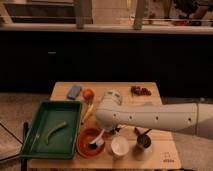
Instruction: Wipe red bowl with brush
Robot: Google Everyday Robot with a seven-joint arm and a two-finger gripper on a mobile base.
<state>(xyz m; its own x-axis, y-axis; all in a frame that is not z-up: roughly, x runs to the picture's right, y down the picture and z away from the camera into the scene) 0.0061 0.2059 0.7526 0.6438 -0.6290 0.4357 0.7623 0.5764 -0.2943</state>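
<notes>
Low over the front of the surface (65, 91), the tool (109, 128) sits at the upper end of the brush (99, 137), tucked under the bulky white arm (155, 119); I cannot tell how its fingers are set. The white handle slants down and left from there, and its dark bristle head rests inside the red bowl (90, 143), near the bottom.

The brush looks light and stiff, so the high end of the handle is the sensible place to hold it. The bowl's glossy inside looks slick, and a shallow bowl this light could skate or tip under a hard push.

Room is tight. A green tray (54, 129) lies just beside the bowl on the left, a small white cup (119, 146) just beside it on the right, with a black-handled metal cup (143, 141) beyond. The bowl also stands near the front edge, so short circular strokes seem safest.
</notes>
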